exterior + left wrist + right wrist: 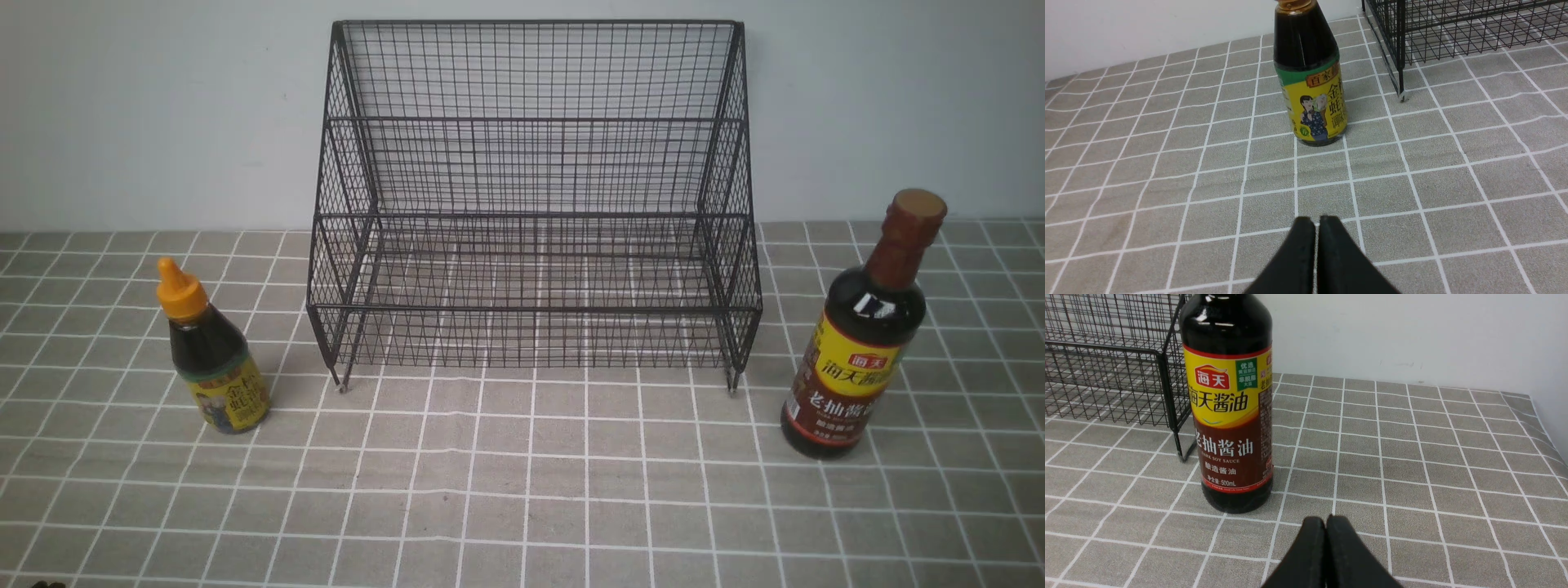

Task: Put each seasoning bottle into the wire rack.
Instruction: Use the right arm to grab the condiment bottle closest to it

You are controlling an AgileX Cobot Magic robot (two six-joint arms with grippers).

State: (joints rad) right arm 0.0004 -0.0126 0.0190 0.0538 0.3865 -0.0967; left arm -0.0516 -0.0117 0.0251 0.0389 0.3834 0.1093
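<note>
The black wire rack [535,196] stands in the middle at the back, with nothing on its shelves. A short seasoning bottle [211,351] with an orange nozzle cap stands upright to its left. A tall seasoning bottle [864,335] with a brown-red cap stands upright to its right. Neither arm shows in the front view. In the left wrist view my left gripper [1317,222] is shut and empty, a short way in front of the short bottle [1310,81]. In the right wrist view my right gripper [1326,520] is shut and empty, just in front of the tall bottle [1229,404].
A grey checked cloth [522,490] covers the table. A pale wall [163,106] stands right behind the rack. The rack's foot and corner post [1401,61] stand close beside the short bottle, and its other corner [1171,404] beside the tall one.
</note>
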